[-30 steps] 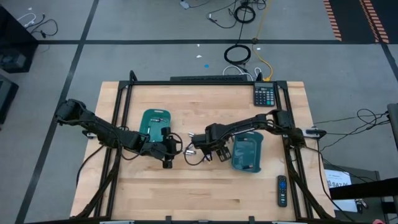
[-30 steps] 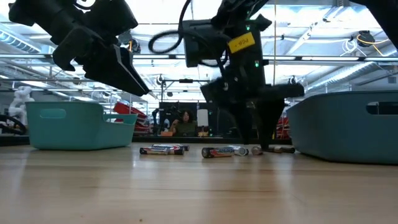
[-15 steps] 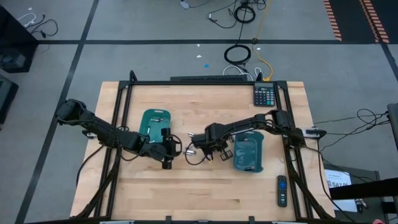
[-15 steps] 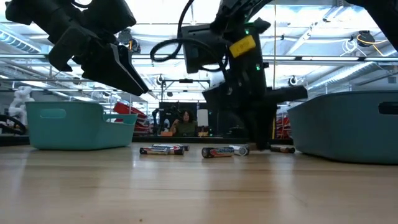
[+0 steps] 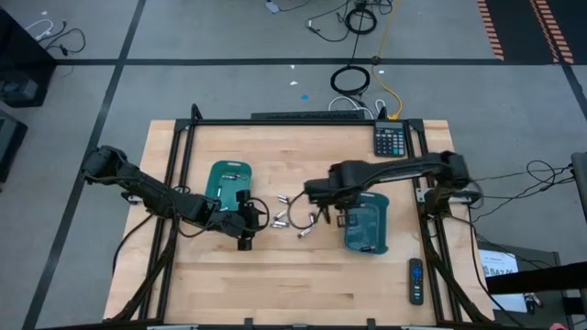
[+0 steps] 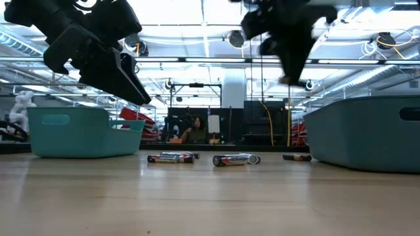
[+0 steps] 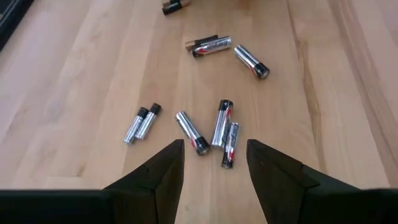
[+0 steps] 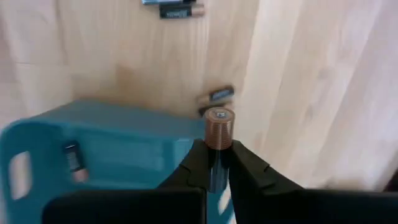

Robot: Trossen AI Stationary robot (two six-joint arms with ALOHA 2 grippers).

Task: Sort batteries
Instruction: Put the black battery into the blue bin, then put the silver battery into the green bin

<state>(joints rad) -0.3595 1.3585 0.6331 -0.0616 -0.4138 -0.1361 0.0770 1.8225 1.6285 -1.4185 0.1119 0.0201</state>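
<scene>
Several small batteries (image 5: 292,218) lie loose on the wooden table between two teal trays, the left tray (image 5: 227,182) and the right tray (image 5: 367,223); they also show in the left wrist view (image 7: 211,127) and the low view (image 6: 235,159). My left gripper (image 7: 214,165) is open and empty, hovering just left of the batteries (image 5: 260,220). My right gripper (image 8: 217,149) is shut on one battery (image 8: 219,126), raised above the table (image 6: 289,72) at the right tray's left rim (image 5: 337,216). My right gripper pinches one battery between its two fingers (image 8: 198,163). The battery's copper-coloured end (image 8: 219,119) faces the wrist camera, so it stands along the fingers. The fingers point down. The battery is lifted clear of the table, over the right tray's rim.
A calculator (image 5: 390,139) lies at the table's far right corner and a black remote (image 5: 415,280) at the near right. One battery (image 8: 71,158) lies inside the right tray. A person (image 6: 195,128) sits in the room behind the table.
My right gripper has risen from the table, where it stood among the batteries, and gone toward the right tray, carrying one battery up with it. The other batteries lie as before.
</scene>
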